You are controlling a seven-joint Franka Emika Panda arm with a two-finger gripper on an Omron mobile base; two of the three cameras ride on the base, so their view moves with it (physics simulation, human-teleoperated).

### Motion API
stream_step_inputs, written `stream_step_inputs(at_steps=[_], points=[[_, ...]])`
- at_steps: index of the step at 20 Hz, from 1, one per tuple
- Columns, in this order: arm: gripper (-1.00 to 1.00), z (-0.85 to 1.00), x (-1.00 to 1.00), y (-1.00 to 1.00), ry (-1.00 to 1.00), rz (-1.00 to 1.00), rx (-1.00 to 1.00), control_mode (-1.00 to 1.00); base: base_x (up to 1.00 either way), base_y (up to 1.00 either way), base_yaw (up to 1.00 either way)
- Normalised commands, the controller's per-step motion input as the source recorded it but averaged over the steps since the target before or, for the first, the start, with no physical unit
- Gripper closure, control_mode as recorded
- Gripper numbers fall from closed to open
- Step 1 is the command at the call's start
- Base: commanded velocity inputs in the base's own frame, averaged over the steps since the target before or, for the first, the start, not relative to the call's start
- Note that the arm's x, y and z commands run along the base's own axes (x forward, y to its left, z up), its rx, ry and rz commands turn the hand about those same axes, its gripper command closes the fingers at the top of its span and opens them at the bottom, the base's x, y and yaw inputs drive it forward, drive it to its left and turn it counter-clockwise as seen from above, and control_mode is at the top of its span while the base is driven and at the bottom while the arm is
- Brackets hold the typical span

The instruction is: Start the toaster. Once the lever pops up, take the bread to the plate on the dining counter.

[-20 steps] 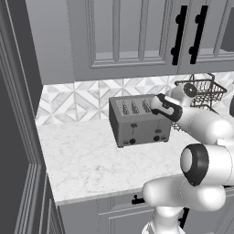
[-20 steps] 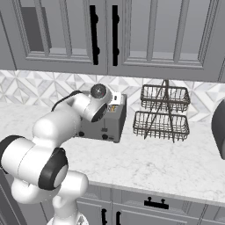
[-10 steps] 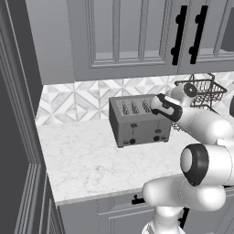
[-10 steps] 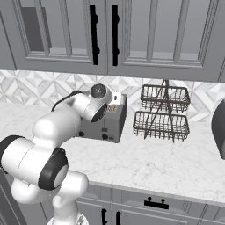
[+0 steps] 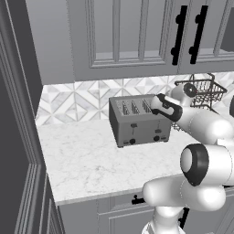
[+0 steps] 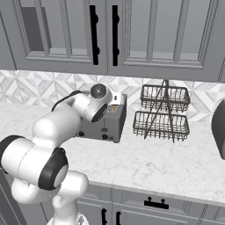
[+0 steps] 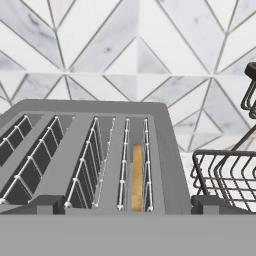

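Observation:
The grey four-slot toaster (image 5: 139, 125) stands on the marble worktop against the tiled wall, with two black levers and two knobs on its front; it is also seen from the side (image 6: 103, 125). In the hand view, the toaster (image 7: 165, 165) is seen from above. The tan bread (image 7: 136, 175) stands in its rightmost slot. My gripper (image 7: 127, 205) hangs open just above that right end, one fingertip on each side of the slots and nothing between them. From the base, my gripper (image 5: 155, 106) hovers over the toaster's right top edge. The plate and dining counter are out of view.
A two-tier black wire basket rack (image 6: 162, 112) stands right next to the toaster, close to my hand (image 5: 201, 91). A dark appliance (image 6: 219, 132) sits at the far right edge. Wall cabinets (image 5: 132, 36) hang low overhead. Bare worktop (image 5: 87, 160) lies in front of the toaster.

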Motion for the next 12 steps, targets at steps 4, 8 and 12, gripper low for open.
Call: stream_step_inputs(at_steps=[4, 8, 12], points=[[-1.00, 0.00, 0.00, 0.00, 0.00, 0.00, 0.00, -1.00, 0.00, 0.00, 0.00], [-1.00, 0.00, 0.00, 0.00, 0.00, 0.00, 0.00, -1.00, 0.00, 0.00, 0.00], [-1.00, 0.00, 0.00, 0.00, 0.00, 0.00, 0.00, -1.00, 0.00, 0.00, 0.00]])
